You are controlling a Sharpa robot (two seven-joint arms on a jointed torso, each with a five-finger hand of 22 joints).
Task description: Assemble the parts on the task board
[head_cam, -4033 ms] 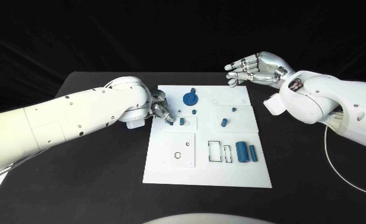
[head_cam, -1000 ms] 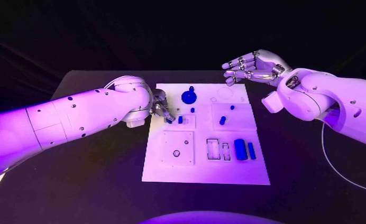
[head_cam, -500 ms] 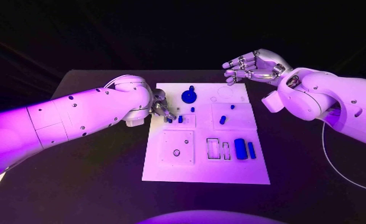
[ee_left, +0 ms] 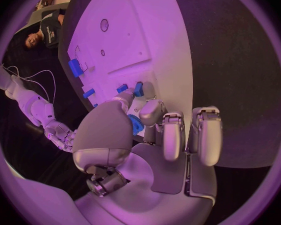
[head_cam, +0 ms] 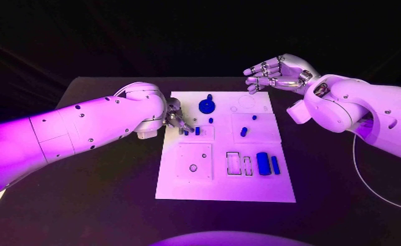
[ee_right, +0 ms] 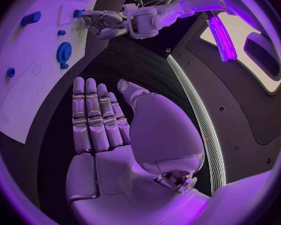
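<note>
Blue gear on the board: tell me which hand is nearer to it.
Left. The left hand sits at the board's left edge, just beside and below the blue gear. The right hand hovers open past the board's far right corner, farther off.

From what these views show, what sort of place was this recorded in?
Most likely a robot lab or demo booth, not a home or factory line. A black table against a dark backdrop holds just a white task board with small blue parts, and both hands, left hand and right hand, work under coloured light.

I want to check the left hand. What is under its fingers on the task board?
A small blue part sits at the left hand's fingertips on the task board. Whether they grip it is covered.
</note>
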